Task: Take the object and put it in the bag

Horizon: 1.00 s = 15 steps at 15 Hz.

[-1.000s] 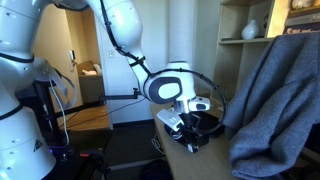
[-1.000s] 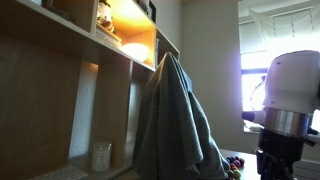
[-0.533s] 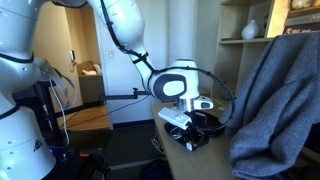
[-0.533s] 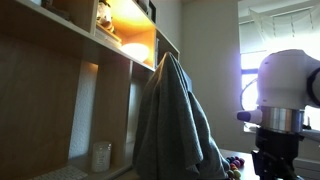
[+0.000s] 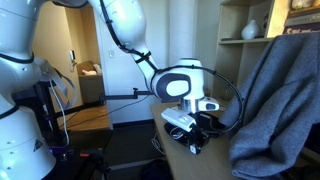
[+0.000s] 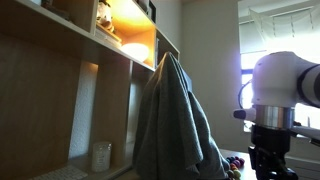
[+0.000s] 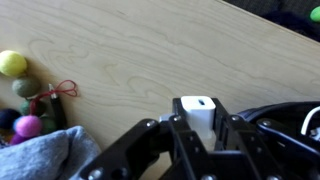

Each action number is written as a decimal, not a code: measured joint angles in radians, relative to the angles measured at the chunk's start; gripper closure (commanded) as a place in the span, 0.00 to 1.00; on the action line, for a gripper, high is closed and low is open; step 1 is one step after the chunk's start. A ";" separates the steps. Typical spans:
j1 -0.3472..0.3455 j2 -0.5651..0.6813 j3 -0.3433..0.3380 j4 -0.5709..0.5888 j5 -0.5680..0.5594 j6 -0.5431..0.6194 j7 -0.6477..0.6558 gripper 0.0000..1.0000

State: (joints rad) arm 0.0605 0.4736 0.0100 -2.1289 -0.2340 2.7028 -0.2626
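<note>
gripping a small white object (image 7: 196, 106) between clenched fingers (image 7: 172, 138), as read from the wrist view, with the gripper (image 7: 199, 128) hung low over the pale wooden table (image 7: 150, 45). picked out the same gripper (image 5: 192, 136) in an exterior view, down near the table edge and just beside the big grey cloth (image 5: 275, 100). took the dark floppy mass at the right edge of the wrist view for the bag (image 7: 290, 120), close beside the gripper, but could not separate its mouth or rim from the dark cabling around it. noted a scatter of small coloured balls (image 7: 14, 63) well apart at the far left of the wrist view, lying next to a corner of that grey cloth, none of them touched. judged the pick as done and the carry as the step in hand, with the object off the wood and not yet over the bag. expected the next move to be letting the fingers part, leaving the object on the bare table. reckoned a soft, low bag could sag or slide under a nudge, so favoured releasing onto the table top and not pressing down into the bag.
</note>
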 measured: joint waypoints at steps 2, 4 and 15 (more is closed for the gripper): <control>0.004 0.003 -0.021 0.010 -0.001 0.000 0.053 0.92; 0.022 0.008 -0.057 0.020 -0.013 0.000 0.135 0.44; 0.062 0.022 -0.132 0.033 -0.035 0.000 0.343 0.00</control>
State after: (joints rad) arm 0.1229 0.4953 -0.1215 -2.0956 -0.2685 2.7028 0.0805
